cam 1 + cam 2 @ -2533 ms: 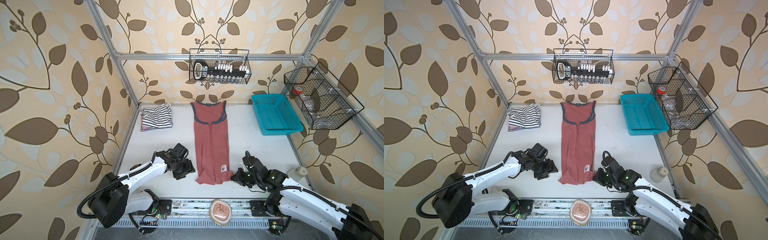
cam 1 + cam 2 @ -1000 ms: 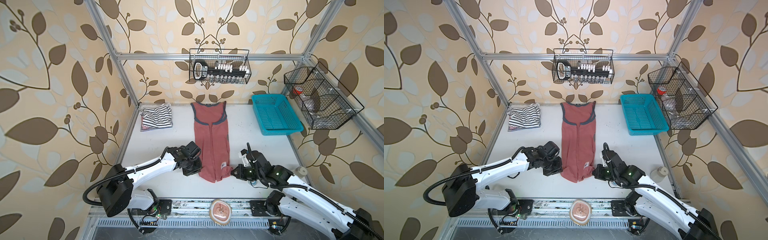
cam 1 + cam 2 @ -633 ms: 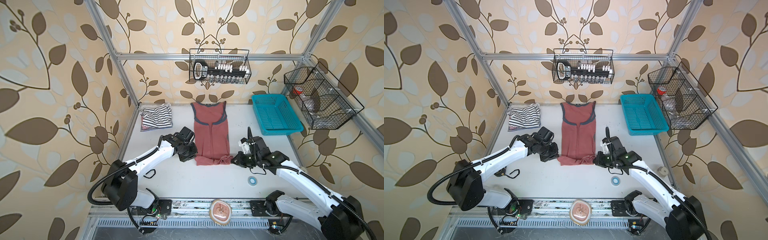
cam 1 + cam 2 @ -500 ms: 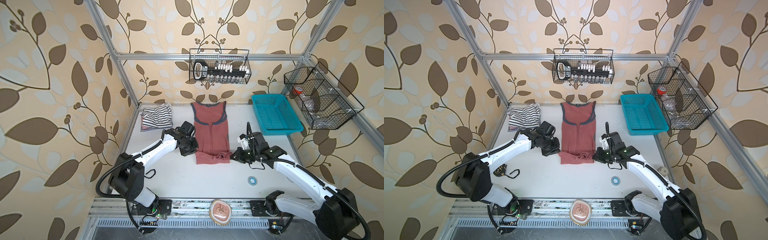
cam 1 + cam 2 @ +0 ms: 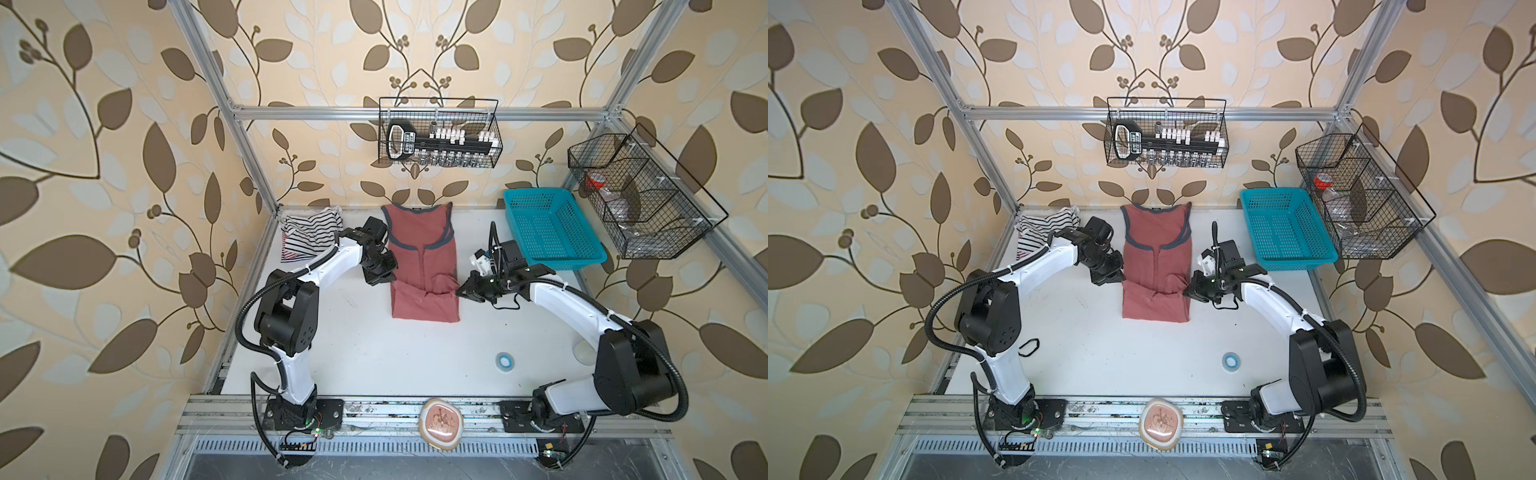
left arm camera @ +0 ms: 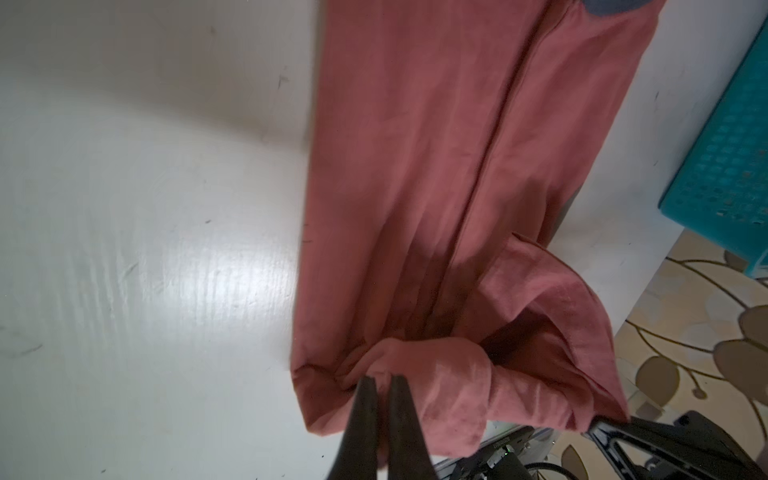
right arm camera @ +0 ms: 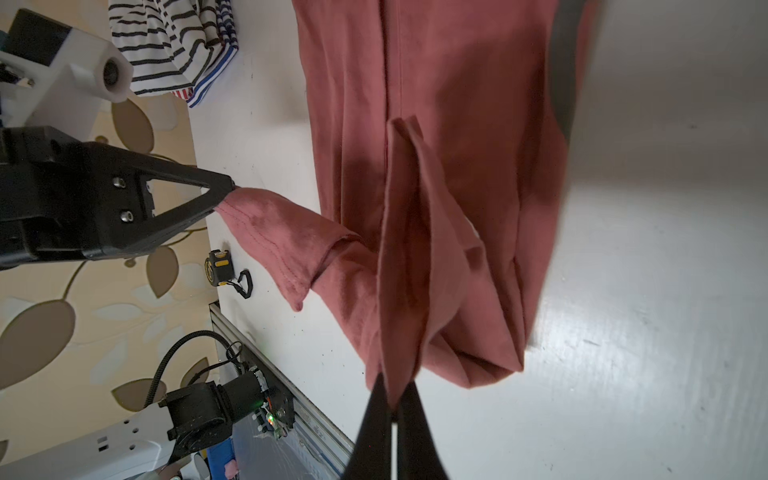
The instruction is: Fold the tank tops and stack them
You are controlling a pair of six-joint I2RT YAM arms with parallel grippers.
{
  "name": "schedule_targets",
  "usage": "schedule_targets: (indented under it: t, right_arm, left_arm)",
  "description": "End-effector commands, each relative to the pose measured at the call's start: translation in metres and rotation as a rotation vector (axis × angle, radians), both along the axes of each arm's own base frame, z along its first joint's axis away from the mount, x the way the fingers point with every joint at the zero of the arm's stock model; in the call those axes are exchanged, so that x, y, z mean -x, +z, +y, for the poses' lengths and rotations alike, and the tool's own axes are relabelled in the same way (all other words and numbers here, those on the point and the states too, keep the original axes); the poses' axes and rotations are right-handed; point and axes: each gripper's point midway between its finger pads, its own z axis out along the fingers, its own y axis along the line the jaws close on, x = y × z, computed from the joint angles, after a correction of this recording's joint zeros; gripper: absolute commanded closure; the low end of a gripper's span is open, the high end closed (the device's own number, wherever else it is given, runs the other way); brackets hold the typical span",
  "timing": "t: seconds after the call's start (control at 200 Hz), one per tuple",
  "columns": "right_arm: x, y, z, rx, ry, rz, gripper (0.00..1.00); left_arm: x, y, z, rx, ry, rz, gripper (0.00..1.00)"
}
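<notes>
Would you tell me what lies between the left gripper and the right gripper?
Only the dusty red tank top: its lifted hem spans from the left gripper to the right gripper, each shut on a corner, seen in both top views.

Identify the tank top (image 5: pixel 424 249) by dusty red fabric with grey-blue trim. Identify the striped tops (image 5: pixel 311 228) by black-and-white stripes, red and blue at an edge. Note teal basket (image 5: pixel 548 232), white table (image 5: pixel 374 353), beige walls (image 5: pixel 124 166) with brown leaves.
</notes>
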Motion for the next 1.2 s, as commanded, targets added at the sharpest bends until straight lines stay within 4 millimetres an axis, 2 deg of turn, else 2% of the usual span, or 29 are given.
schedule_targets:
  t: [0.0,0.245,0.38,0.515,0.58,0.655,0.735,0.86,0.97,1.07,1.194]
  right_arm:
    - [-0.019,0.002,0.001,-0.033,0.017,-0.015,1.00]
    - [-0.050,-0.018,0.004,-0.051,0.028,0.044,1.00]
    - [-0.062,-0.023,0.004,-0.051,0.021,0.053,1.00]
    - [-0.071,-0.033,0.000,-0.050,0.009,0.078,1.00]
    - [-0.071,-0.041,-0.002,-0.050,0.005,0.100,1.00]
    - [-0.083,-0.040,-0.002,-0.052,0.000,0.089,0.91]
    - [-0.088,-0.046,-0.004,-0.053,-0.004,0.101,0.87]
    - [-0.098,-0.048,-0.004,-0.061,-0.012,0.103,0.79]
    - [-0.107,-0.046,-0.006,-0.070,-0.026,0.091,0.79]
    - [-0.116,-0.041,-0.011,-0.079,-0.043,0.078,0.75]
    - [-0.125,-0.030,-0.022,-0.077,-0.071,0.046,0.71]
  left_arm:
    - [-0.011,0.005,0.004,0.026,-0.024,0.013,1.00]
    - [-0.039,-0.005,0.008,0.063,-0.011,0.047,1.00]
    - [-0.051,-0.003,0.011,0.076,0.005,0.043,1.00]
    - [-0.060,-0.010,0.014,0.093,0.018,0.059,1.00]
    - [-0.064,-0.015,0.014,0.099,0.024,0.070,0.92]
    - [-0.068,-0.021,0.014,0.103,0.027,0.079,0.90]
    - [-0.073,-0.028,0.015,0.115,0.040,0.094,0.81]
    - [-0.083,-0.034,0.015,0.146,0.064,0.101,0.76]
    - [-0.095,-0.029,0.017,0.169,0.080,0.080,0.75]
    - [-0.106,-0.022,0.019,0.185,0.095,0.057,0.69]
    - [-0.115,-0.007,0.032,0.163,0.121,0.016,0.69]
